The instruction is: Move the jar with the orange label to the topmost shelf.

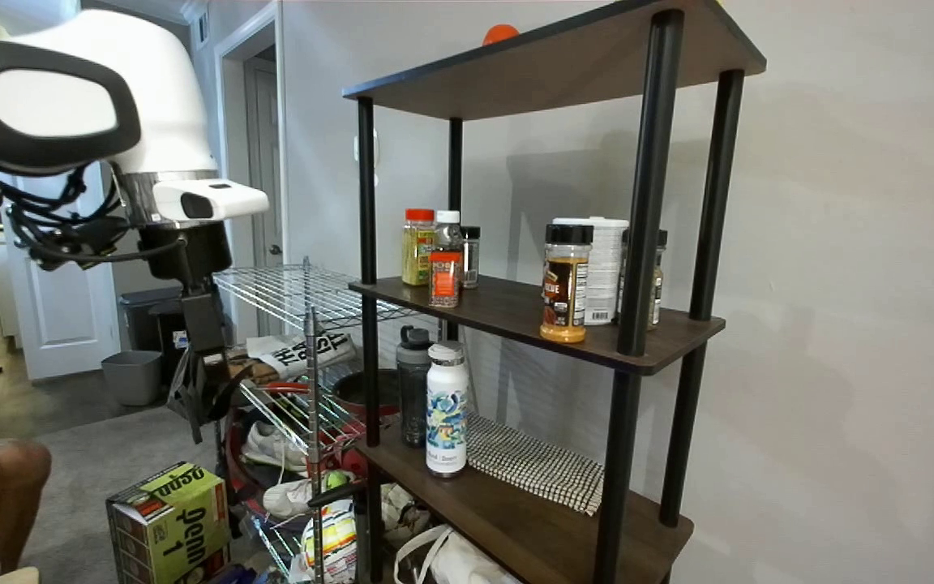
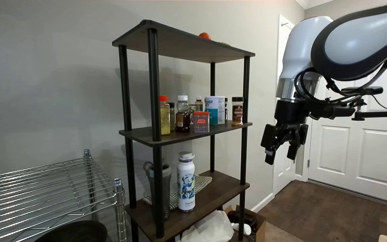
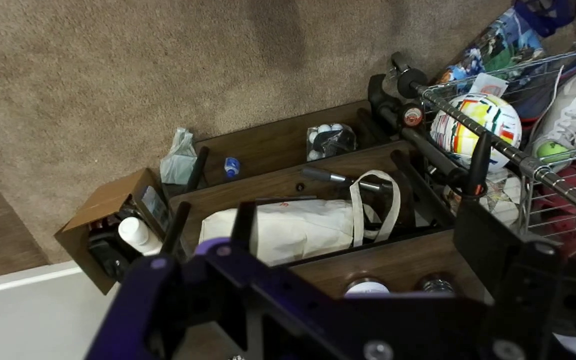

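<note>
The jar with the orange label [image 1: 445, 278] stands upright near the front edge of the middle board. It also shows in an exterior view [image 2: 201, 121] as a small container with a red-orange lid. The topmost shelf [image 1: 548, 77] is the highest dark brown board, seen from below in both exterior views [image 2: 180, 43]. My gripper [image 2: 281, 156] points down, open and empty, outside the rack and lower than the middle board. In the wrist view its fingers [image 3: 363, 185] are spread with nothing between them. The jar is out of the wrist view.
A yellowish jar [image 1: 417, 247], a barbecue spice jar [image 1: 566, 284] and a white canister [image 2: 215, 110] share the middle board. Black posts [image 1: 650, 186] stand at the corners. A white bottle [image 1: 446, 410] stands lower. An orange object [image 2: 205, 35] lies on top. A wire rack [image 2: 45, 191] stands beside.
</note>
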### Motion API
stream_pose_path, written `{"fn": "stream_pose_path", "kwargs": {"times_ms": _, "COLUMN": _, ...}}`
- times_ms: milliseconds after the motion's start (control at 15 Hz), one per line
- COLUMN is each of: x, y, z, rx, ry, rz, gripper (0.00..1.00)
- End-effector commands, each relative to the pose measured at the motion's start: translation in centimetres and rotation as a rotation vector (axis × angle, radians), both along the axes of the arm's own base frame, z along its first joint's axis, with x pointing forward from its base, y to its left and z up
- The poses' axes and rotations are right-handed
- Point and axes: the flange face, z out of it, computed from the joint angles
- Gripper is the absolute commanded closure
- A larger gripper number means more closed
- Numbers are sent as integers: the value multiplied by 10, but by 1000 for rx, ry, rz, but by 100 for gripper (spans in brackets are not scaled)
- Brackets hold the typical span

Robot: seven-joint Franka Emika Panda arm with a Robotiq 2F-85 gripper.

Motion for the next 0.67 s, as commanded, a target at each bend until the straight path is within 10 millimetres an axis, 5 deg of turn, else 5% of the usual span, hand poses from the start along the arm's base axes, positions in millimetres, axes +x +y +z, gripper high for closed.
{"fn": "stream_pose_path", "kwargs": {"times_ms": 0, "x": 27, "y": -7, "z": 8, "rx": -58, "ry": -4, "rz": -5, "gripper": 0}}
{"fn": "stream_pose_path", "kwargs": {"times_ms": 600, "x": 56, "y": -74, "z": 1, "rx": -157, "ry": -10, "rz": -134, "gripper": 0}}
